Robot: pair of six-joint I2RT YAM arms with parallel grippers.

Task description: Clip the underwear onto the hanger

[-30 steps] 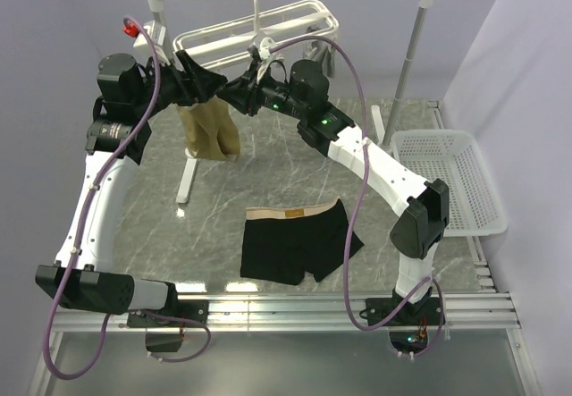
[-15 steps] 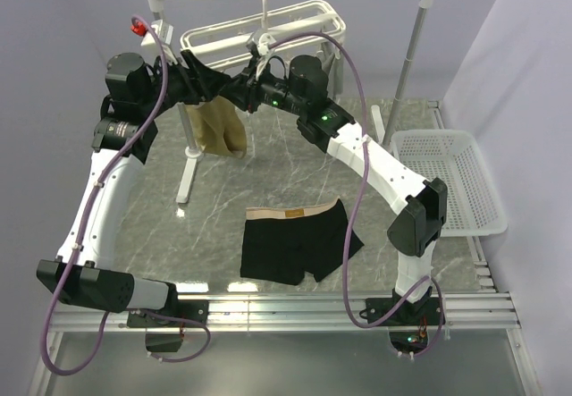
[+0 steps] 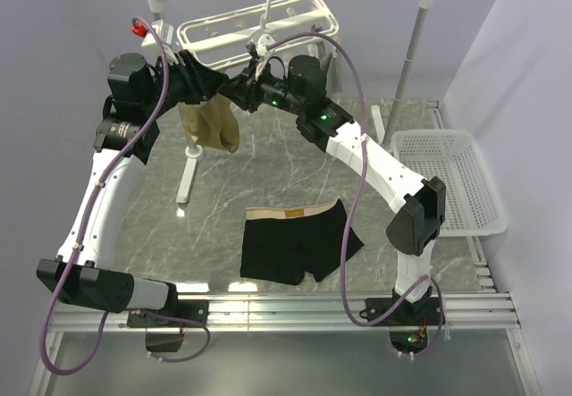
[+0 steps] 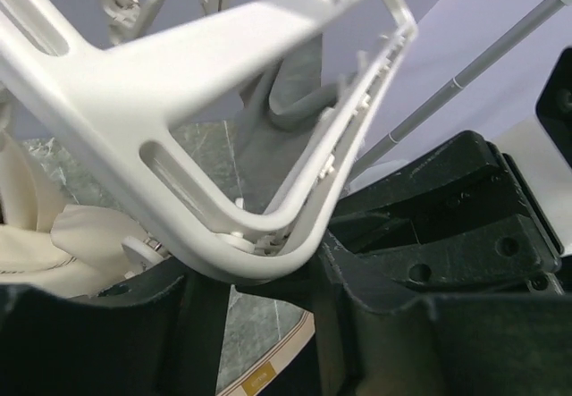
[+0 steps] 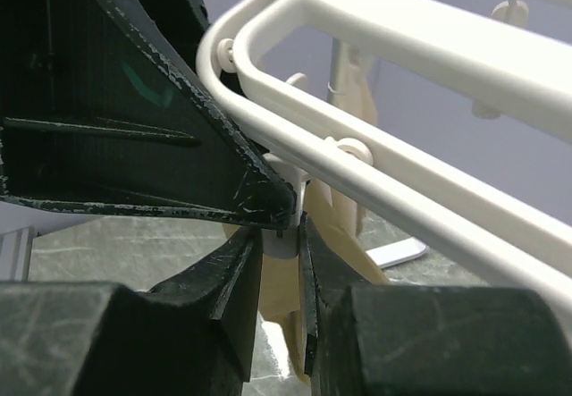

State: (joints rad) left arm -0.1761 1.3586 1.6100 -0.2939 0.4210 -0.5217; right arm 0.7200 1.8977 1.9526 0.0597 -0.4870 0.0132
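The underwear [image 3: 290,240] is lying flat on the surface [image 3: 268,172], well apart from both grippers. The right gripper [image 3: 241,92] is narrowly pinching a clip [image 5: 284,238] under the hanger [image 3: 268,22]. The left gripper [image 3: 204,80] is straddling the hanger's frame; whether it is clamped, I cannot tell.
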